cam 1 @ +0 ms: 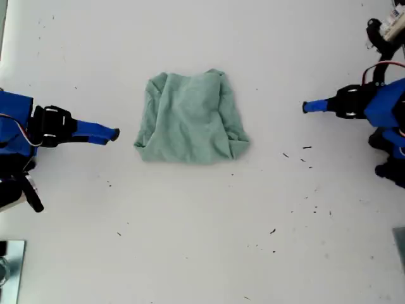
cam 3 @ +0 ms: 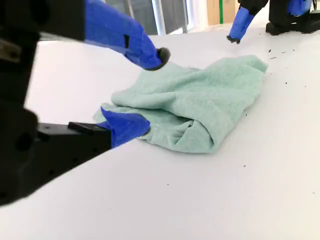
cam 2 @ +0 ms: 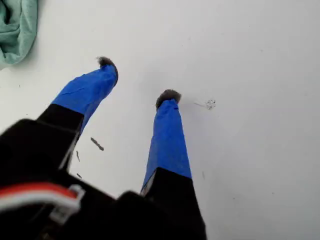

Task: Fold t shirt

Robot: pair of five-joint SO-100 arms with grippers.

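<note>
The t shirt (cam 1: 190, 117) lies crumpled in a rough square on the white table (cam 1: 202, 240), pale green and wrinkled. My second gripper (cam 1: 112, 134) reaches in from the exterior view's left and stops a short way from the cloth's edge. Its wrist view shows it open (cam 3: 150, 90) with the t shirt (cam 3: 200, 105) just beyond the blue fingers, nothing held. From the exterior view's right comes my first gripper (cam 1: 307, 106), farther from the shirt. It stands open (cam 2: 137, 80) over bare table, and only a corner of the t shirt (cam 2: 17, 30) shows in its wrist view.
Small black specks (cam 1: 307, 147) dot the table at the exterior view's right. A metal object (cam 1: 9, 266) sits at that view's lower left corner. Cables and hardware (cam 1: 386, 28) are at its upper right.
</note>
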